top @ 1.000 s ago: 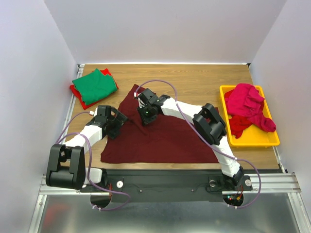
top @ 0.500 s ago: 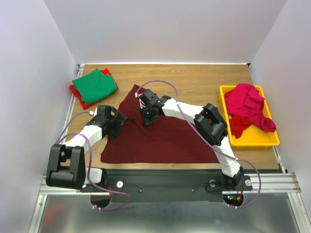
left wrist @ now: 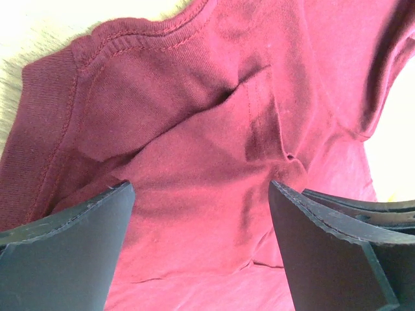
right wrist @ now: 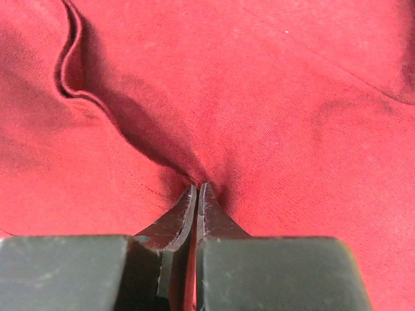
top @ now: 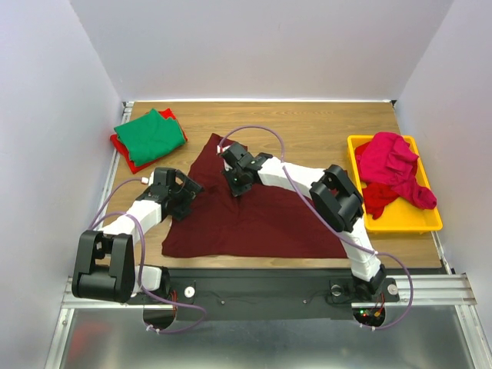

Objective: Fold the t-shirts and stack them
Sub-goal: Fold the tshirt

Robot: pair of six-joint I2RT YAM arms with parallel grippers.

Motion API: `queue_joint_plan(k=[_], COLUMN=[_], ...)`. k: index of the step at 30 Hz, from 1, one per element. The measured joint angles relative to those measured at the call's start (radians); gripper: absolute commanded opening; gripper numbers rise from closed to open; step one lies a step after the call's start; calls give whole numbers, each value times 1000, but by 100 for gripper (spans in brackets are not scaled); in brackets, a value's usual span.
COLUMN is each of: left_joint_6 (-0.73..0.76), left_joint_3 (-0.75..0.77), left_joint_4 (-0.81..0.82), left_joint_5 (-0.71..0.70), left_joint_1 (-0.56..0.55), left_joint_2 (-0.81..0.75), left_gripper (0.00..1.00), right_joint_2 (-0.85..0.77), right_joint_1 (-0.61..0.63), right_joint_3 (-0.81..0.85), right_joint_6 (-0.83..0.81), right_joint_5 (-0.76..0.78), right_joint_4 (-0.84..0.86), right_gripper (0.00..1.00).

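The maroon t-shirt is lying mostly flat on the desk, right by the near edge and about mid-width, with its far part tapering to a point. I'd say it's not folded yet.

The left gripper is low over the shirt's left side by a ribbed hem. Its jaws are spread wide and not gripping anything. The right gripper is a bit further in, toward the shirt's far tip, with its jaws pressed together pinching a small ridge of the maroon cloth. To me that looks like a short drag of the cloth along the desk.

In the far-left corner, a green t-shirt sits folded on top of a red t-shirt, so I'd call two done.

By the right edge, a yellow tray holds a crumpled pink t-shirt and some red cloth, so there's more to do. Nothing looks in the way, since the stack and the tray are both well apart from the maroon shirt.
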Motion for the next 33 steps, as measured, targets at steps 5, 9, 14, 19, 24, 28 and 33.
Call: queue_joint_plan(k=[5,9,14,19,24,28,33], left_joint_6=[-13,-21,-29,-34,-34,-33,-32], left_joint_3=[-6,-7,-8,-9,-9,-9,-11], left_joint_4=[5,7,8,8,6,4,3], left_joint_5=[11,20,33,38,36,35,29], left_joint_1=[0,0,0,0,0,0,0], left_joint_2=[-2,-2,-2,-2,-3,-5,-8], left_gripper=[98,98,99,99,99,98,98], right_joint_2=[-25,-45,-55,-58,-67,-75,-92], right_joint_1=[-9,-16,-24,-35,-92,-134,-134], right_joint_3=[-14,-14,-14,-29,-74,-89,-91], right_joint_6=[3,8,11,14,13,13,13], right_joint_5=[13,17,27,37,122,165,152], right_joint_4=[0,1,1,4,-17,-28,-29], right_gripper=[3,5,8,17,27,28,32])
